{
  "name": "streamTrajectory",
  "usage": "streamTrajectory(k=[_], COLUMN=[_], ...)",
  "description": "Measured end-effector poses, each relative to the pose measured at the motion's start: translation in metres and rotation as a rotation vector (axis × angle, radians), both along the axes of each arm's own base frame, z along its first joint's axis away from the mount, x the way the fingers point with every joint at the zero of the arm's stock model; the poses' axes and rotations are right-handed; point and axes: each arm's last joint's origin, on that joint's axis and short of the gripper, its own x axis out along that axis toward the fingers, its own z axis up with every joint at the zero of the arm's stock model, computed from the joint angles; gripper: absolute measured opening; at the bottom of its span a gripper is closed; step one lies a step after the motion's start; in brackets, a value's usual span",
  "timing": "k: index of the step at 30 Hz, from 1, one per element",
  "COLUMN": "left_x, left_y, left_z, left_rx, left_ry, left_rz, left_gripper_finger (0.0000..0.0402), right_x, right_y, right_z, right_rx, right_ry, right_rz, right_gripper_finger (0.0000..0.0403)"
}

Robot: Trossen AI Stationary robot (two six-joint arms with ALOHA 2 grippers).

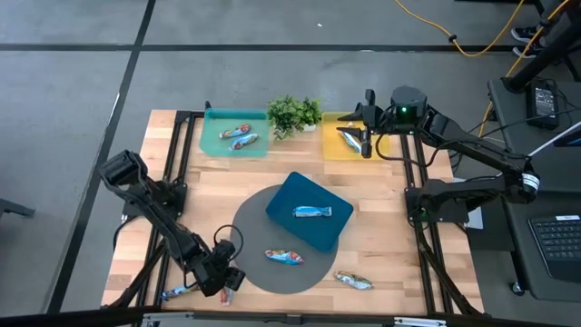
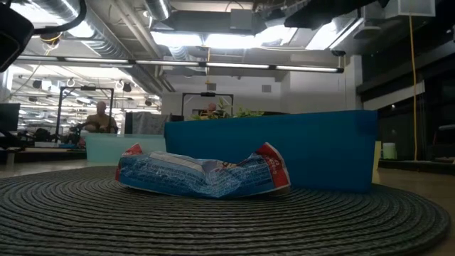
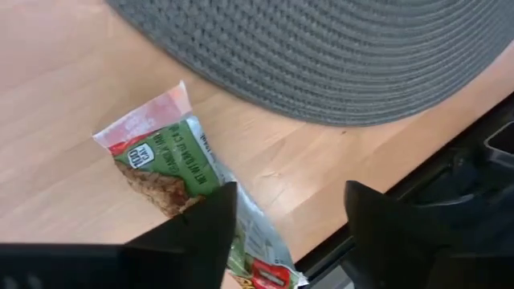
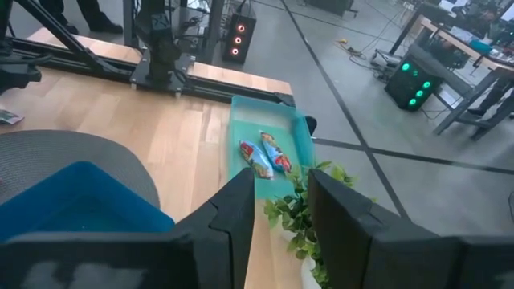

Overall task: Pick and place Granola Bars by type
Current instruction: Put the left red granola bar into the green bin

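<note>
My left gripper (image 1: 224,275) is open, low over the table's near left corner. In the left wrist view one finger (image 3: 210,223) stands over a green-orange granola bar (image 3: 165,164) that lies flat on the wood beside the grey mat. Another bar (image 1: 177,292) lies by the near edge. My right gripper (image 1: 364,138) is open and empty above the yellow tray (image 1: 331,145), which holds one bar (image 1: 349,139). Two red-blue bars (image 1: 238,136) lie in the teal tray, and one blue bar (image 1: 310,213) in the blue tray. One more bar lies on the mat. My left gripper (image 3: 289,201) has one finger over the green-orange bar's near end (image 3: 233,233), coming from above. I cannot tell whether it touches the wrapper. The bar lies flat on the table.
A round grey woven mat (image 1: 254,272) fills the table's middle, with the blue tray (image 1: 290,195) on its far right part. A small green plant (image 1: 293,113) stands between the teal tray (image 1: 213,141) and the yellow one. Black frame rails run along the table's edges.
</note>
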Motion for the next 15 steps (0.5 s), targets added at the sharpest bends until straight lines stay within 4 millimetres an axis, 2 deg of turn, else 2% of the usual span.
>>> streamTrajectory(k=[7,12,15], left_x=[0.002,0.003,0.002], left_y=[0.004,0.002,0.002], left_z=[0.008,0.022,0.022], left_rx=[-0.041,-0.089,-0.112], left_ry=[0.001,-0.018,0.027], left_rz=[0.001,-0.010,-0.019], left_gripper_finger=[0.0273,0.0280,0.0281], right_x=[0.000,0.000,0.000], right_y=[0.000,0.000,0.000], right_z=[0.000,-0.001,-0.001], right_rx=[0.003,0.008,0.011], right_ry=[0.001,0.007,0.011], right_rz=[-0.001,-0.001,-0.001], right_gripper_finger=[0.0121,0.0121,0.0121])
